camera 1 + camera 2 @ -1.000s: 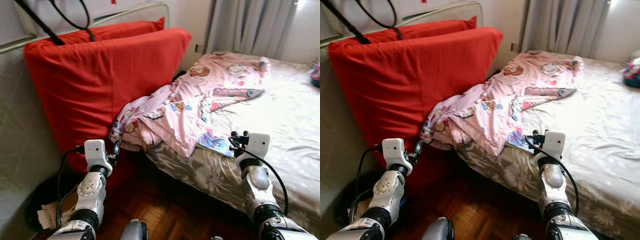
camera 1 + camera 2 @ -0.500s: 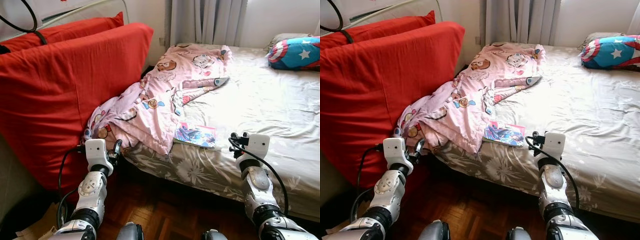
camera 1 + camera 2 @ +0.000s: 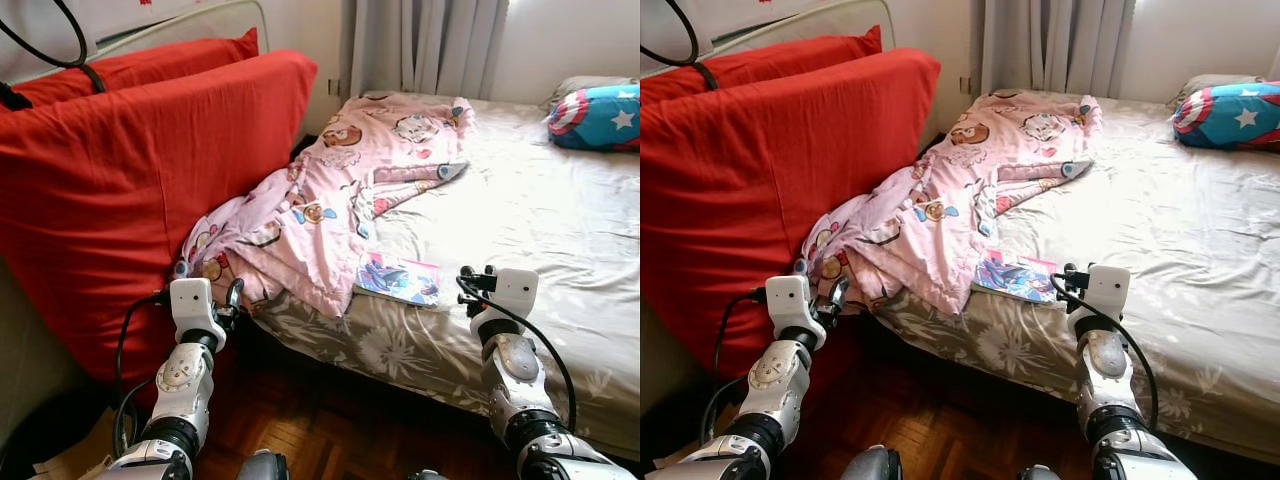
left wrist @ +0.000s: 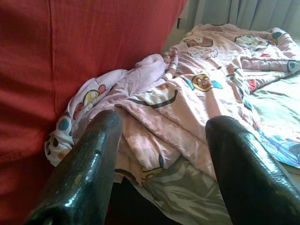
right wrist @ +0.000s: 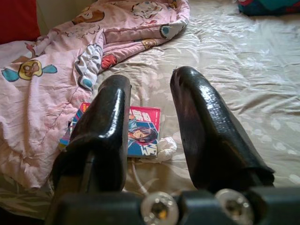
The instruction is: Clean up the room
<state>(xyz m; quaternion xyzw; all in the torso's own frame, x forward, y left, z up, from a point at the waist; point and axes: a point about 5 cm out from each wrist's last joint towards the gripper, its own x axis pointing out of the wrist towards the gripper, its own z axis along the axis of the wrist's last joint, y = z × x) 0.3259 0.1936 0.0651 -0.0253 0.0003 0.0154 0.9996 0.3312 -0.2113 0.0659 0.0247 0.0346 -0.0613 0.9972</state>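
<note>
- Pink cartoon-print blanket: soft, light, crumpled, spilling over the bed's left edge; pinch a thick fold there.
- Thin glossy comic book near front edge: stiff, slippery.
- Left tool, right tool: both spread, empty.

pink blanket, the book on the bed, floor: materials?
Pink blanket: soft thin fabric, likely cotton, matte; it crumples in folds. Book: paper with a glossy printed cover, judging by its sheen. Floor: wood parquet, reddish and polished, with visible block seams.
</note>
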